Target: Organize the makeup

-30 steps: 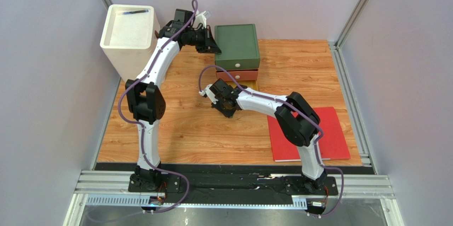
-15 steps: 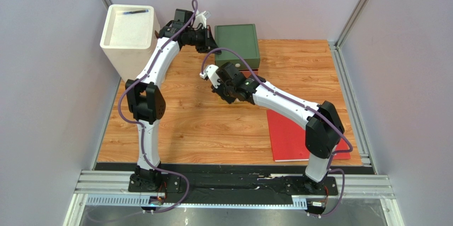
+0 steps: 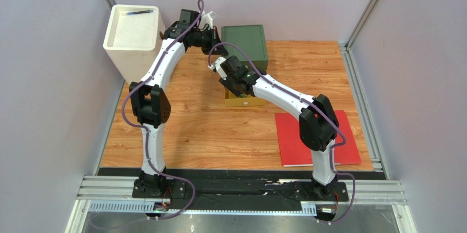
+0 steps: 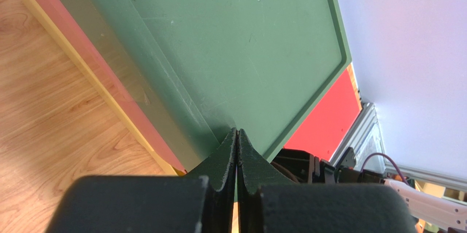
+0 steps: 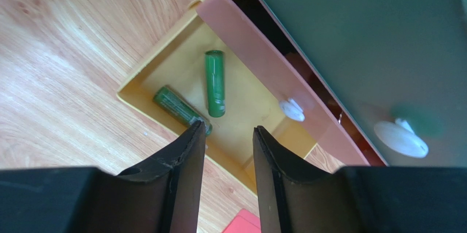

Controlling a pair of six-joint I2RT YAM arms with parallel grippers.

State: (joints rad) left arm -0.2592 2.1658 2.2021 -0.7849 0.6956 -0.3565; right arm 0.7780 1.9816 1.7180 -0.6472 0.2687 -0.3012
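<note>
Two slim green tubes (image 5: 215, 82) (image 5: 178, 108) lie in the pulled-out yellow bottom drawer (image 5: 249, 107) of a green-topped drawer box (image 3: 244, 46). My right gripper (image 5: 229, 134) is open and empty, hovering above the drawer's front edge; in the top view it (image 3: 239, 86) covers most of the drawer (image 3: 244, 102). My left gripper (image 4: 237, 132) is shut and empty, with its tips against the box's green top (image 4: 219, 41) at its left side (image 3: 218, 45). No other makeup shows.
A pink middle drawer (image 5: 263, 63) with a white knob (image 5: 291, 110) stands slightly open above the yellow one. A flat red book (image 3: 318, 137) lies at the right front. A white bin (image 3: 134, 36) holding a dark pen (image 3: 137, 12) stands at the back left.
My right arm has swung from mid-table up toward the drawer box, uncovering the front of the yellow drawer. The left arm has not moved.
</note>
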